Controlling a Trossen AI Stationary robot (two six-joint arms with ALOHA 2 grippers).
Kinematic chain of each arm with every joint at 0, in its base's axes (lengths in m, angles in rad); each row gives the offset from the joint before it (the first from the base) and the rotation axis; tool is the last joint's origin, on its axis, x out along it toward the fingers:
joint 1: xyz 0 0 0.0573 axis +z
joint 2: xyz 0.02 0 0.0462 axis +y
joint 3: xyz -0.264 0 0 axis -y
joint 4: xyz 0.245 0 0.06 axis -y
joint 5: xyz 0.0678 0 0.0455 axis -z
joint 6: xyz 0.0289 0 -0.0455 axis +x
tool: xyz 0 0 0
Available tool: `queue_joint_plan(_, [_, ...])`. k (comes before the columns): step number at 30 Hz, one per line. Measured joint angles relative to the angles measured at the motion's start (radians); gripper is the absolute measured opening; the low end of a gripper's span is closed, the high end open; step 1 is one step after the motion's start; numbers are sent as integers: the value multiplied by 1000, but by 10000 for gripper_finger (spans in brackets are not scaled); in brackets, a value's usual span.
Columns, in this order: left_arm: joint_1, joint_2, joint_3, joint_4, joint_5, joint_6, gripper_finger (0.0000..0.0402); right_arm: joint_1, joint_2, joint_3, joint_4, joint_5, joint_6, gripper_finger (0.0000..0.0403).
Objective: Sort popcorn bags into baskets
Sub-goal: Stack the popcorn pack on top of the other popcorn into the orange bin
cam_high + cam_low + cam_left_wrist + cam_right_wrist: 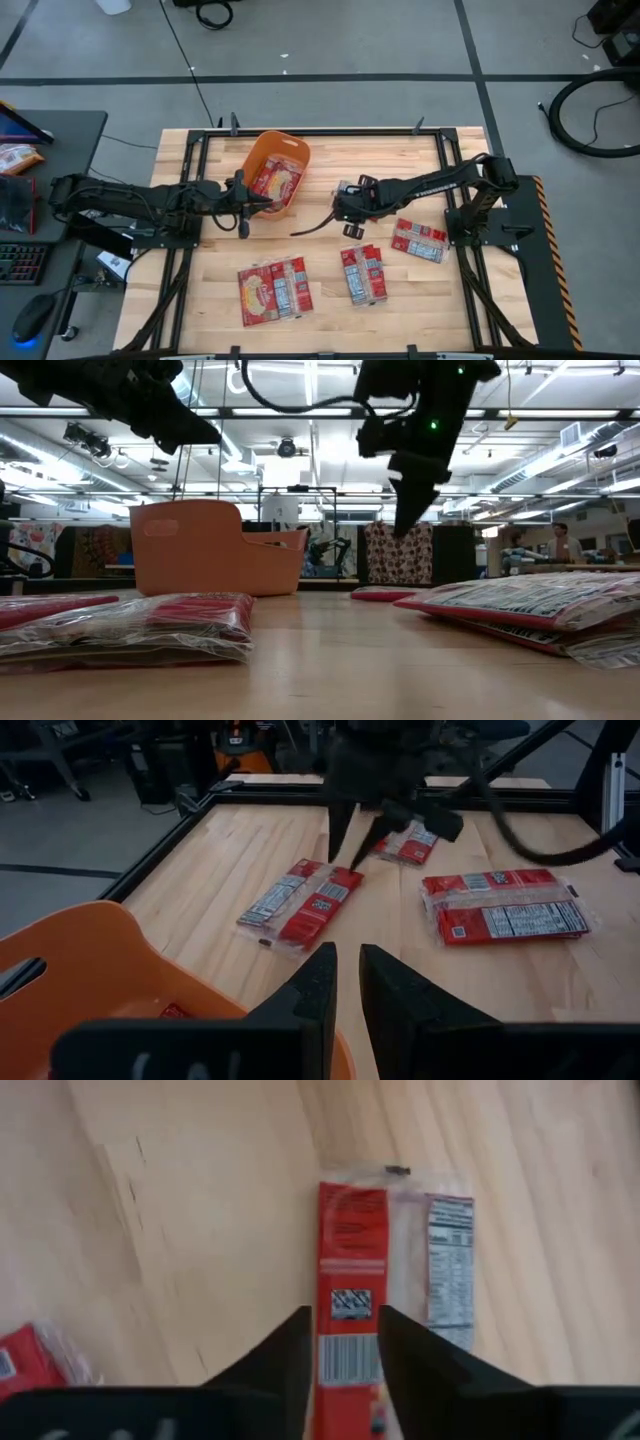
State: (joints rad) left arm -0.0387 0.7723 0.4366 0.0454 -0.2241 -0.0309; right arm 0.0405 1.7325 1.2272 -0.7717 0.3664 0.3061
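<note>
An orange basket (278,172) stands at the table's far middle with popcorn bags (275,182) lying in it. More popcorn bags lie flat on the table: a group at the near left (272,290), a pair in the middle (362,272) and one to the right (419,240). My right gripper (345,212) hangs open above the table, fingers slanting down, clear of the middle bags (390,1270); nothing is between its fingers (405,510). My left gripper (347,982) hovers by the basket's near rim (100,960), its fingers a narrow gap apart and holding nothing.
Bare wood lies between the basket and the bags. A black frame (200,140) runs round the table. A desk with a keyboard and mouse (30,270) stands off the left edge. People (560,545) show far behind the table.
</note>
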Motion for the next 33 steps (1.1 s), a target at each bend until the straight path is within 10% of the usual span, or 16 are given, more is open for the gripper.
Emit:
queue_joint_plan(12, [0,0,1,1,0,-1,52,-208,0,-110,169,-215,-134,168])
queue_joint_plan(33, [0,0,1,2,0,16,52,-305,115,-130,375,-298,-250,169])
